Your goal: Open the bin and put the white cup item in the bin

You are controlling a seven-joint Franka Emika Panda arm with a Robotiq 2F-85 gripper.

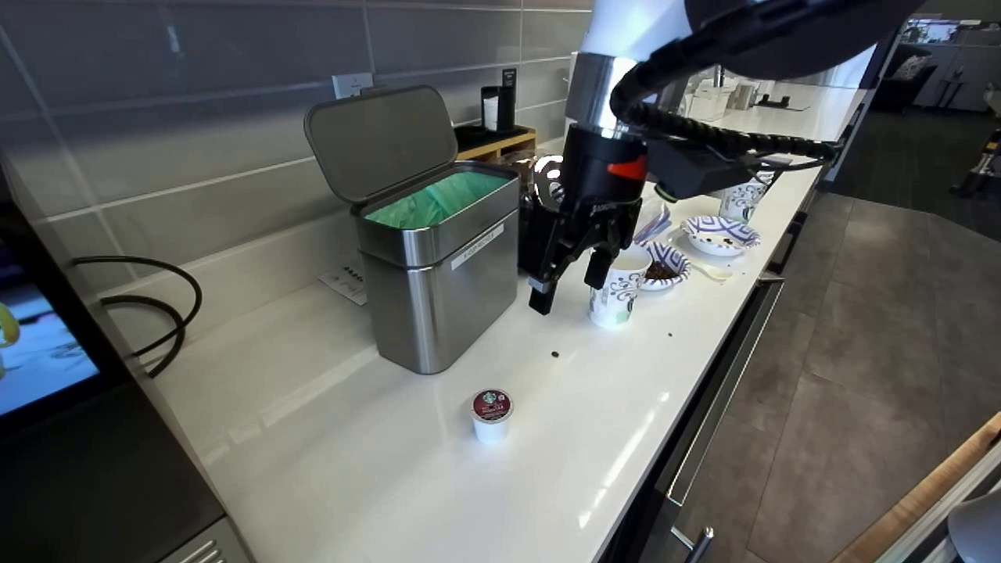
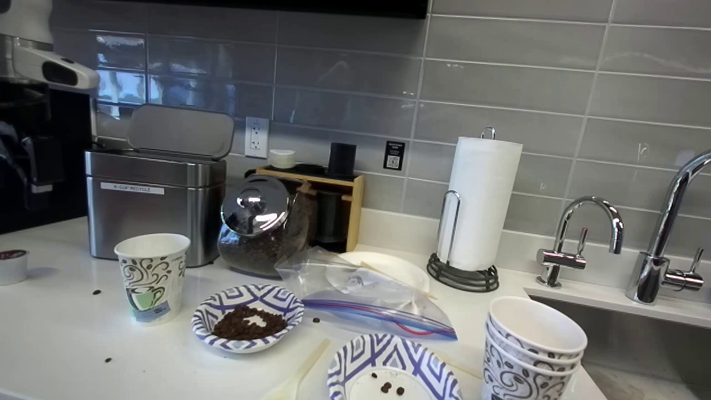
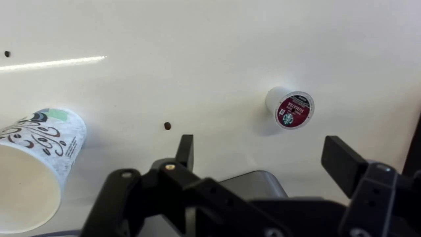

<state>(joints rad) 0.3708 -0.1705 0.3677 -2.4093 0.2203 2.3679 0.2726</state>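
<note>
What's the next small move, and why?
Probably move the open gripper over the white pod before lowering: the lid of the bin is already up, and the pod stands upright on the counter, not yet between the fingers.

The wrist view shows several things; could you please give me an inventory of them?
Counter: one, white, fills the background
Coffee pod: one, white with dark red top, standing on the counter right of centre
Paper cup: one, white with dark markings, left edge
Beans: two, dark brown, one just left of centre, one far left
Steel bin: one, grey, lower centre, partly hidden
Unidentified strip: one, black, right edge
Unidentified sliver: one, grey, bottom left
Tool: one, black, bottom, jaws apart, holding nothing
</note>
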